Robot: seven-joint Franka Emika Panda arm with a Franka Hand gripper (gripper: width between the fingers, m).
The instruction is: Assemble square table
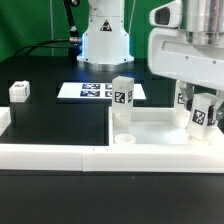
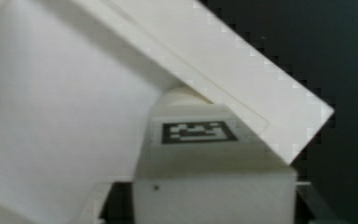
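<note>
The white square table top [image 1: 160, 126] lies flat on the black table at the exterior view's right. One white tagged leg [image 1: 123, 94] stands upright at its far left corner. My gripper [image 1: 203, 122] is over the top's right side, shut on a second tagged leg [image 1: 202, 116] standing upright in the top's near right corner. In the wrist view that leg [image 2: 201, 150] fills the gap between my dark fingers [image 2: 119, 202], its tag facing the camera, with the table top [image 2: 87, 110] beyond it. Another leg [image 1: 19, 90] lies loose at the exterior view's left.
The marker board [image 1: 92, 90] lies flat behind the table top. A long low white border wall [image 1: 80, 156] runs along the front. A white block [image 1: 3, 121] shows at the far left edge. The robot's base [image 1: 105, 40] stands at the back.
</note>
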